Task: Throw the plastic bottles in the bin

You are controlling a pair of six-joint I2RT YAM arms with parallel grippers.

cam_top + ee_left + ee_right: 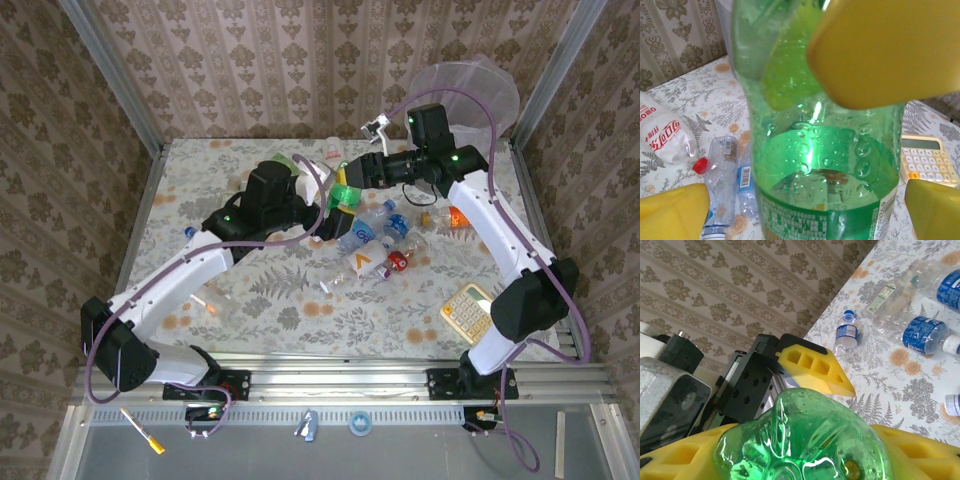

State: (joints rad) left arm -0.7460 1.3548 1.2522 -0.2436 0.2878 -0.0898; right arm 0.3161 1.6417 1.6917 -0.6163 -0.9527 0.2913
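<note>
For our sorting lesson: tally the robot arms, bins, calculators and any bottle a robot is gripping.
Robot arms: 2
Bin: 1
Calculator: 1
Gripped bottle: 1
Total: 5

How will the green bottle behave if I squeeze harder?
The green bottle likely buckles: its base looks crumpled, thin plastic. Droplets on its wall suggest it may slip. It seems nearly empty, so probably light.

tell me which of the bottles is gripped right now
The green bottle: it sits pinched between the right gripper's yellow fingers, while the clear bottles lie loose on the table.
</note>
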